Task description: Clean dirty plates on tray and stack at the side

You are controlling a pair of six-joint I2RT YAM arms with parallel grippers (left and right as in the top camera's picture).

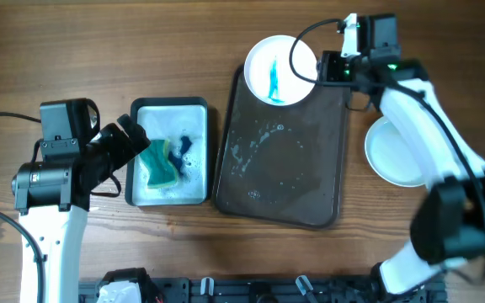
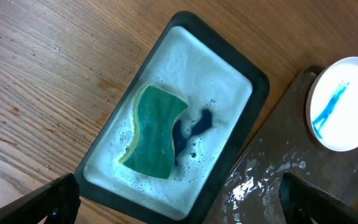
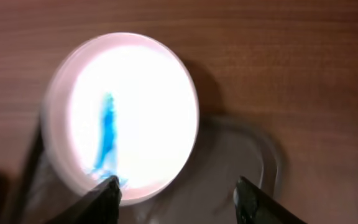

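The right arm [image 1: 419,105] covers part of the white plate at the side [image 1: 390,156], so I cannot tell if it is one plate or more. The right wrist view is blurry: the blue-smeared plate [image 3: 129,99] and the tray [image 3: 229,158] look fuzzy. The left wrist view cuts the tray off.

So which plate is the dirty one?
The plate at the far end of the tray: it carries a blue smear. The other plate, on the table right of the tray, is plain white.
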